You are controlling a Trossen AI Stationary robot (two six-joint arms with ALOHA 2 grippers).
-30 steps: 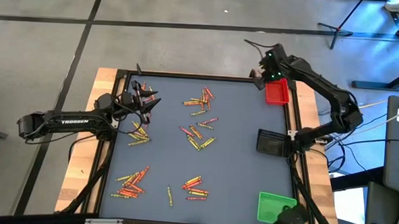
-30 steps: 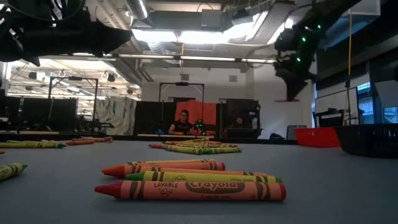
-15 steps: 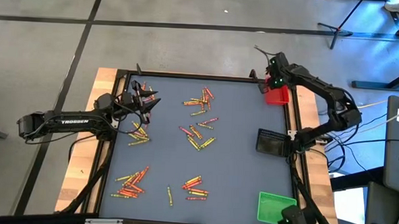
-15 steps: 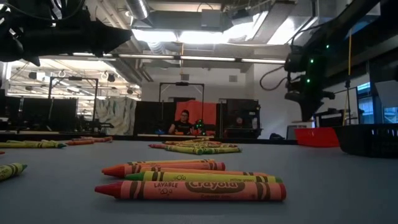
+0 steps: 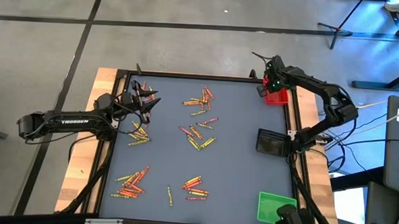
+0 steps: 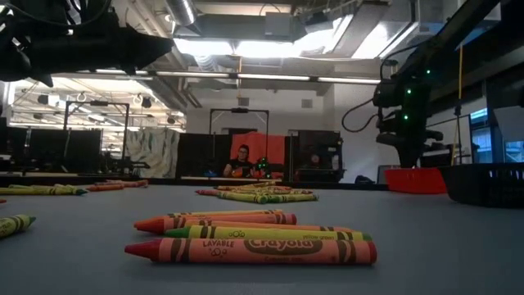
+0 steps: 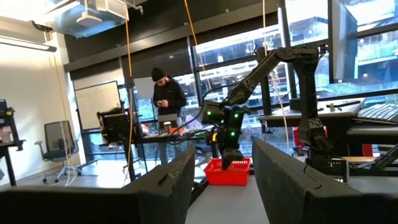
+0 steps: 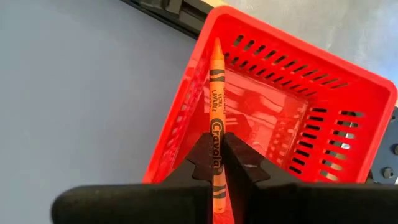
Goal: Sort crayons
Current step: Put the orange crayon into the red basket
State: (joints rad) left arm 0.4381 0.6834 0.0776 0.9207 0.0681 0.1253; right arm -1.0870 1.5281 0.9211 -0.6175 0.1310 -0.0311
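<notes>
Now the right gripper (image 8: 216, 163), pressed shut on an orange crayon (image 8: 215, 106), hangs over the near wall of the red tray (image 8: 348, 81) at the bench's corner. Best to carry the crayon's tip well inside the rim before letting go. The left gripper (image 5: 148, 101) waits spread above scattered crayons (image 5: 139, 134).

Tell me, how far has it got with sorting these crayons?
Barely started. The red tray looks empty. The right gripper holds an orange crayon over it. Many crayons lie scattered on the table. The left gripper waits open by the far-left pile.
</notes>
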